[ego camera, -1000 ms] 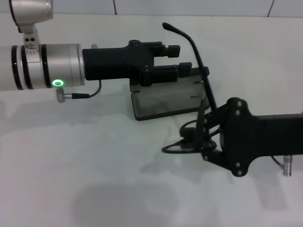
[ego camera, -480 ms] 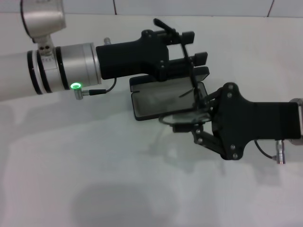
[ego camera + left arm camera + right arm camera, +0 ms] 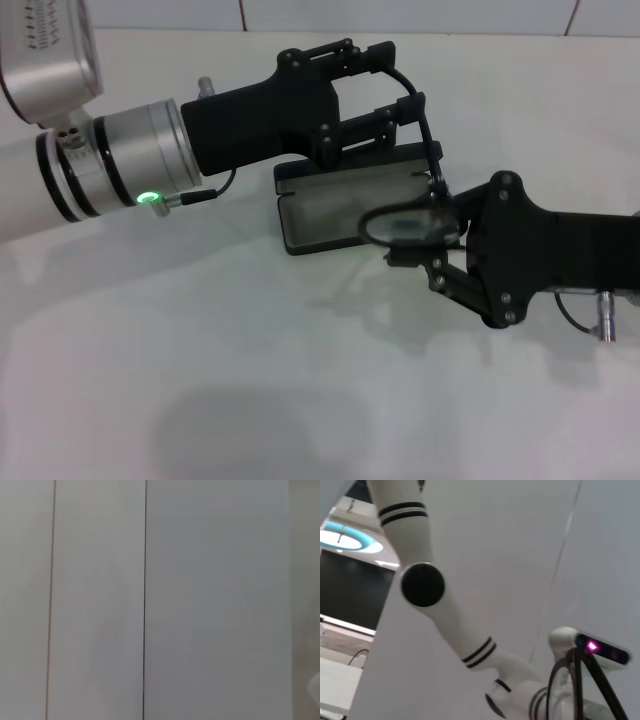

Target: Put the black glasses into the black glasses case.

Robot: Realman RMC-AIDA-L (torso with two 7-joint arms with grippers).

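The black glasses case (image 3: 330, 205) lies open on the white table in the head view, grey lining up, with its lid at the back. My right gripper (image 3: 428, 240) is shut on the black glasses (image 3: 400, 225) and holds them over the right end of the case. One lens hangs above the lining and one temple arm sticks up and back. The glasses' rim also shows in the right wrist view (image 3: 579, 680). My left gripper (image 3: 395, 85) hovers above the case's lid, tilted, with its fingers apart and holding nothing. The left wrist view shows only white surface.
The white table (image 3: 250, 380) reaches to a tiled wall at the back. My left arm (image 3: 110, 165) stretches in from the left, my right arm (image 3: 570, 250) from the right. My own white left arm (image 3: 465, 640) shows in the right wrist view.
My right gripper has moved the glasses only a little, near the case's right end. My left gripper has lifted and tilted. The case has stayed put.
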